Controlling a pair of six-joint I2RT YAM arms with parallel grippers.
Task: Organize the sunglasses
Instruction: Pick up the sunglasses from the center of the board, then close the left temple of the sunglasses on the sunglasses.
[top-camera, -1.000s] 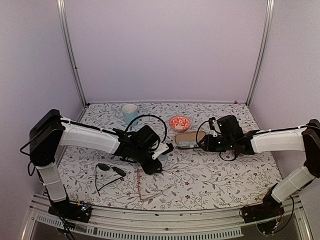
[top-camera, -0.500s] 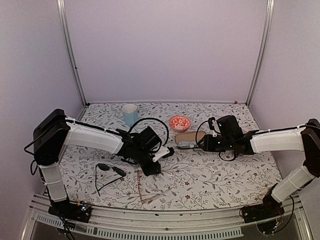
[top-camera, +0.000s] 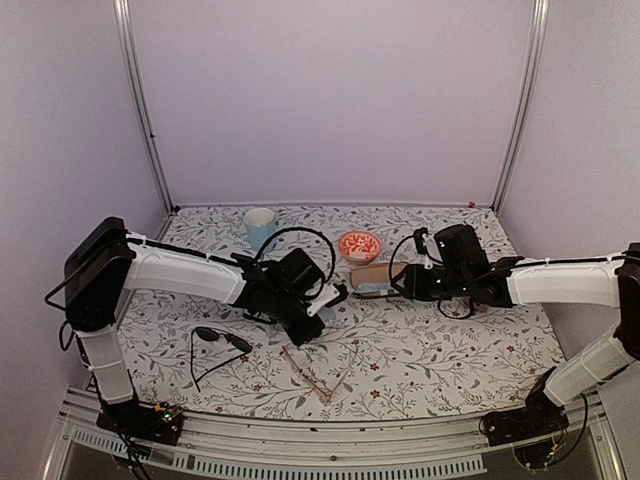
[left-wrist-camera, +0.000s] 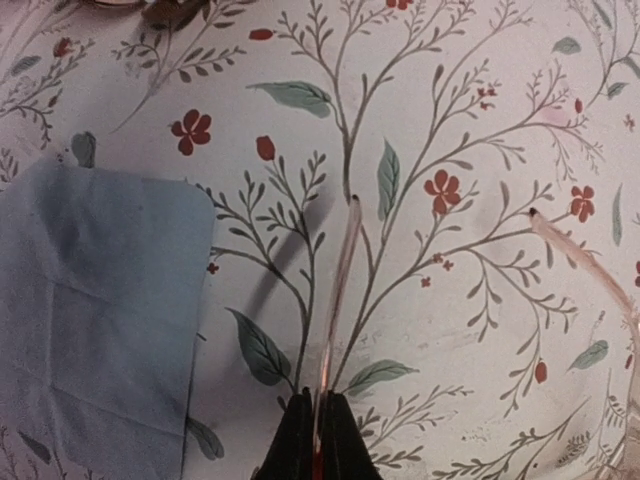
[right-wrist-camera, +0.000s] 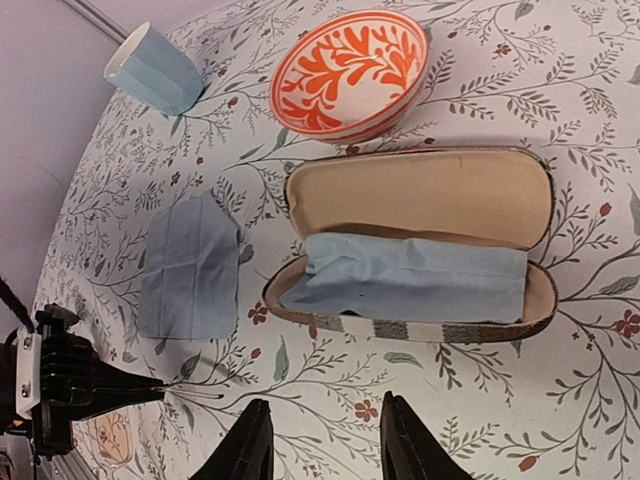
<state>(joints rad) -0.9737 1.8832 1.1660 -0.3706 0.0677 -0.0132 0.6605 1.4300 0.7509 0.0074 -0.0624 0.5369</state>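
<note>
The sunglasses are both out of any case: the black pair (top-camera: 222, 339) lies loose on the tabletop (top-camera: 430, 350) near the left arm. The pinkish see-through pair (top-camera: 308, 375) lies nearer the middle, one thin temple pinched in the closed jaws of the left gripper (left-wrist-camera: 318, 442). The right gripper (right-wrist-camera: 325, 440) hovers with jaws apart, holding nothing, before the open brown case (right-wrist-camera: 420, 195), which contains only a blue cloth (right-wrist-camera: 410, 280). We judge the task barely begun, with both pairs yet to be placed.
</note>
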